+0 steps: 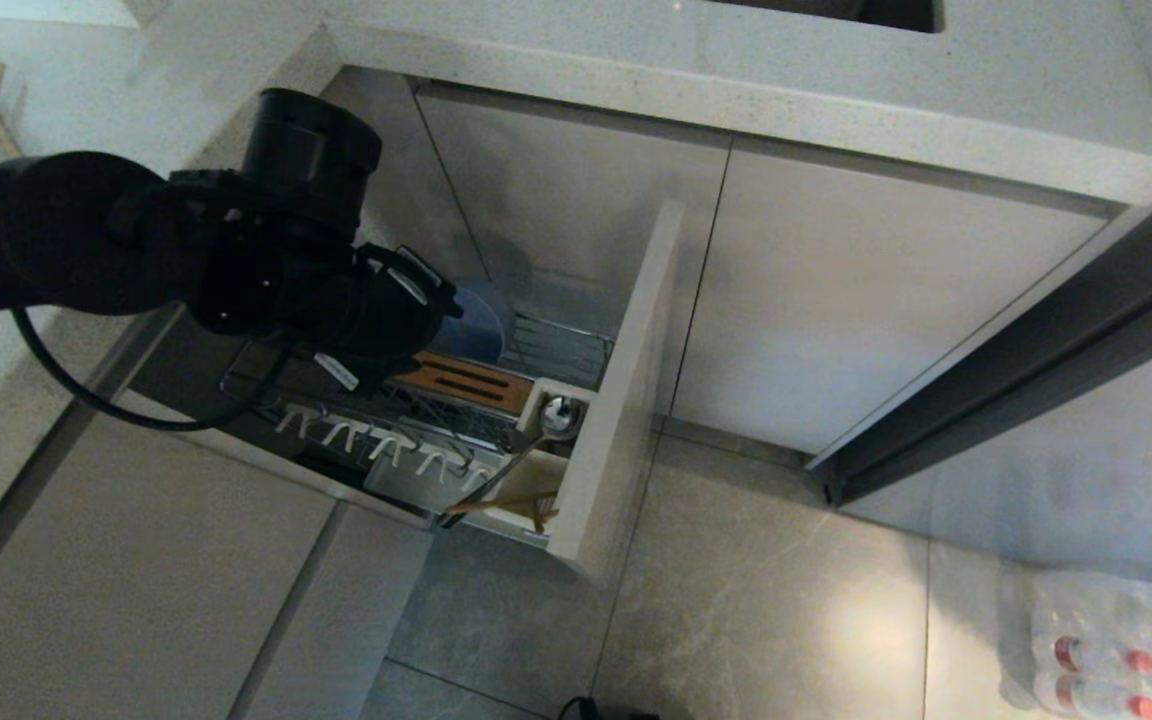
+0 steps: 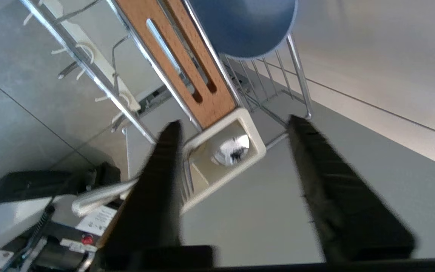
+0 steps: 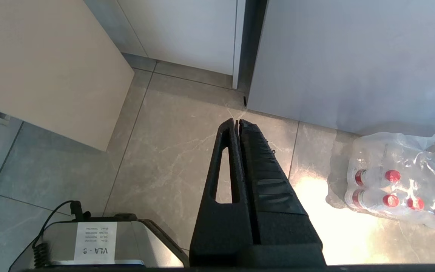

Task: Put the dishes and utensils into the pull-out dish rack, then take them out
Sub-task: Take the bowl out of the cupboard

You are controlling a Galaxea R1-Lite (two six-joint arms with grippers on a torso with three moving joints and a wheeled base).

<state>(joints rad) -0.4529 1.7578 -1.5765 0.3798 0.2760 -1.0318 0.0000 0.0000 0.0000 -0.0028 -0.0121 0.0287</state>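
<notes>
Nearest the head camera hung the black left arm, its left gripper [image 1: 436, 300] reaching down over the pulled-out chrome wire dish rack with beige front panel [image 1: 626, 380]; fingers hidden there behind the wrist body. Stood on edge at the rack's back, a matte light-blue round plate [image 1: 481, 322], probably upright so the wires could prop it. Lay alongside it the slotted brown wooden strip [image 1: 466, 380]; hung along the near rail a row of white plastic hooks [image 1: 386, 445]. Leaned out of the white utensil cup [image 1: 536, 470] a long-handled shiny silver spoon [image 1: 556, 415] and thin light-brown wooden chopsticks [image 1: 511, 502], slanted because longer than the cup is deep. No blue bowl made out anywhere.

From the left wrist, seen two black fingers [image 2: 157, 170] spread well apart and holding nothing, framing the cup's rim [image 2: 257, 145] with the spoon bowl [image 2: 230, 149] between; judged poised for a plate pick, so unloading likely in hand.

From the right wrist, seen the right gripper [image 3: 238, 124] pressed closed and empty, parked above grey floor tile beside a shrink-wrapped pack of red-capped bottles [image 3: 395, 181].
</notes>
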